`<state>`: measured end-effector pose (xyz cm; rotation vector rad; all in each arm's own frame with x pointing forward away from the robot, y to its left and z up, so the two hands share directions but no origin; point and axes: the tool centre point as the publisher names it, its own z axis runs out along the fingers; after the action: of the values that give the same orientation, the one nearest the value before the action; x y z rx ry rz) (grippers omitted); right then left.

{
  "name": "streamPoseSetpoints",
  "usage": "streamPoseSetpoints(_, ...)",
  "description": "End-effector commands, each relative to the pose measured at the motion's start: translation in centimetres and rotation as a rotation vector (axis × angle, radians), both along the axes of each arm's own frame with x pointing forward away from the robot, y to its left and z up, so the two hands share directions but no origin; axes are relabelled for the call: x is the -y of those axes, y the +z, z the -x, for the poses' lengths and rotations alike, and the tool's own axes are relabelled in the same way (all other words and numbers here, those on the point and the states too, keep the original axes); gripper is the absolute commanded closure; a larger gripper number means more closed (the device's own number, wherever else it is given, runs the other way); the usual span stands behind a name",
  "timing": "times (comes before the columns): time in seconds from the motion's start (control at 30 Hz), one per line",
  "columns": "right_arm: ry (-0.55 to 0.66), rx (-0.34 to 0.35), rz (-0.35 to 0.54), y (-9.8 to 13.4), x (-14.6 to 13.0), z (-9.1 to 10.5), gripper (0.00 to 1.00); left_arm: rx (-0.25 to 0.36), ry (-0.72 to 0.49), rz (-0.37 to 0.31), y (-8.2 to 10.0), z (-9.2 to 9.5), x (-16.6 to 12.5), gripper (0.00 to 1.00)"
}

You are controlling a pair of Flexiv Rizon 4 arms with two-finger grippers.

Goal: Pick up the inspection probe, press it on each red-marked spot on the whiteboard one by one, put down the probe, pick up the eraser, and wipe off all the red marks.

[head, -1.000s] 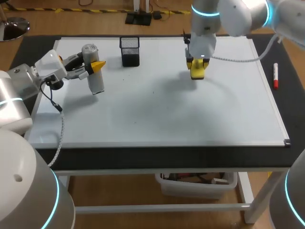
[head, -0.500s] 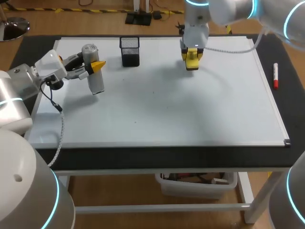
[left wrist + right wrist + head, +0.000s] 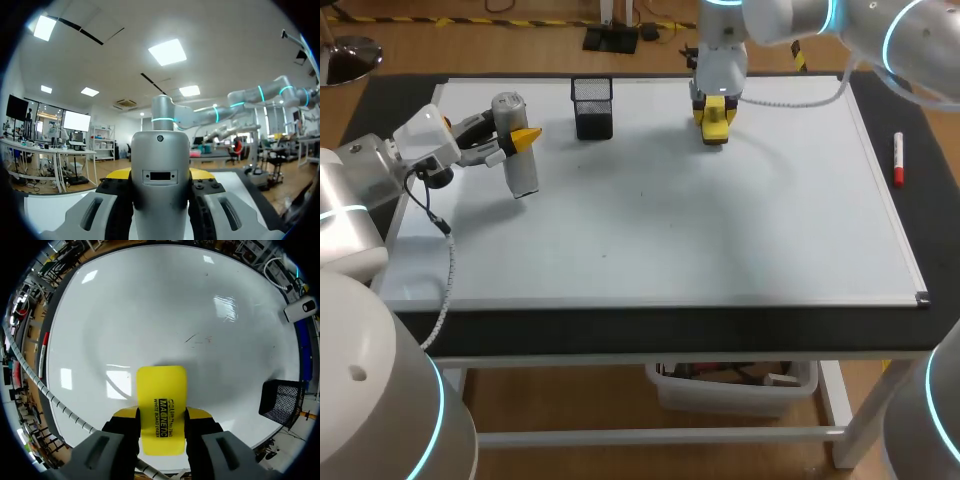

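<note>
Taking stock of a job that looks, by my judgement, to be in its last step.

- Table [image 3: 650, 332]: dark top, carrying all that follows.
- Whiteboard [image 3: 720, 240]: flat on the table and covering most of it. From above I see no plain red spot on it, only a speck or two near the middle.
- Probe [image 3: 523, 170]: silver-grey cylinder standing roughly upright over the whiteboard's left part. It is pinched between the fingers of the left gripper [image 3: 160, 174], so it has not been put down. I cannot tell whether its lower end touches the board.
- Mesh pot [image 3: 592, 108]: black, standing on the whiteboard near its far edge, just beside the probe.
- Eraser [image 3: 161, 385]: yellow block clamped from both sides by the right gripper [image 3: 161, 415]. It is over the whiteboard close to the far edge, well apart from the probe. I cannot tell whether it touches the board.
- Marker [image 3: 898, 160]: red and white, lying on the table just off the whiteboard's right edge.
- Faint marks [image 3: 196, 339]: a few thin greyish-red strokes on the board ahead of the eraser.

Status, as a judgement: the pressing is done, the eraser is in hand and most of the red is gone. What is left is letting go of the eraser and setting the probe down.
</note>
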<state>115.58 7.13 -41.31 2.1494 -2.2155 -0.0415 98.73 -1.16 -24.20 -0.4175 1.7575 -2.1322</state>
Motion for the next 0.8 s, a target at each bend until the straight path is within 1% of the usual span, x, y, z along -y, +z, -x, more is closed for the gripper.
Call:
streamPoseSetpoints(0.03, -0.004, -0.065, -0.007, -0.8, -0.1, -0.8, 1.00, 0.004, 0.001, 0.002, 0.0, 0.0, 0.0, 1.00)
streamPoseSetpoints(0.33, -0.012, -0.068, -0.007, -1.6, -0.3, -0.6, 1.00, 0.004, 0.001, 0.002, 0.0, 0.0, 0.0, 1.00)
streamPoseSetpoints(0.5, -0.009, -0.063, 0.013, -1.7, -0.2, -0.6, 1.00, 0.004, 0.001, 0.002, 0.0, 0.0, 0.0, 1.00)
streamPoseSetpoints(0.53, -0.010, -0.063, 0.014, -1.7, -0.2, -0.6, 0.89, 0.004, 0.001, 0.002, 0.0, 0.0, 0.0, 1.00)
streamPoseSetpoints(0.57, -0.016, -0.061, 0.013, -1.6, -0.2, -0.5, 0.05, 0.004, 0.001, 0.002, 0.0, 0.0, 0.0, 1.00)
streamPoseSetpoints(0.6, -0.029, -0.059, 0.016, -1.5, 0.0, -0.5, 0.00, 0.004, 0.001, 0.002, 0.0, 0.0, 0.0, 1.00)
streamPoseSetpoints(0.7, -0.071, -0.051, 0.000, -1.1, 0.7, -0.6, 0.00, 0.004, 0.001, 0.002, 0.0, 0.0, 0.0, 1.00)
streamPoseSetpoints(0.8, -0.158, -0.048, -0.037, -0.4, 1.8, -0.7, 0.00, 0.004, 0.001, 0.002, 0.0, 0.0, 0.0, 1.00)
